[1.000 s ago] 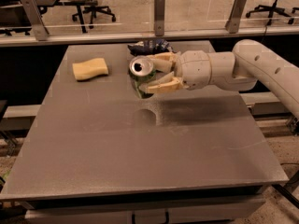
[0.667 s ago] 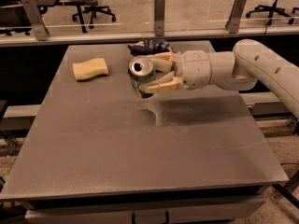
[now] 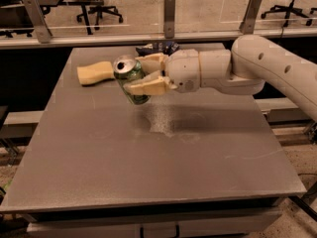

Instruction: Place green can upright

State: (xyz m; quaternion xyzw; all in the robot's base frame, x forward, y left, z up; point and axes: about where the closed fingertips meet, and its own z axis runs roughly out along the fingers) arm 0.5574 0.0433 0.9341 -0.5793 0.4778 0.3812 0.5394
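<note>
The two beige fingers (image 3: 148,86) are closed on the green can (image 3: 127,71), one lying across its upper side and the other across its lower front, so the can sits clamped between them near their tips. The can is not upright: it leans, its silver top with the pull-tab hole turned up and toward the left and the camera, its green base pointing down and to the right, showing just below the lower finger. It appears to hang clear of the table (image 3: 148,172), with a dark shadow on the grey surface beneath it, though the angle does not make the gap certain. The gripper (image 3: 134,74) is over the far middle part of the table, reaching in sideways from the right, its white wrist housing directly behind the fingers. The white arm (image 3: 270,66) runs from there to the right edge of the view. Just left of the can, resting on the table near the far left corner, lies a yellow sponge (image 3: 95,72); it is near the can but apart from it. Behind the gripper, at the far edge of the table, a dark blue-and-white bag (image 3: 157,47) shows partly above the upper finger.
</note>
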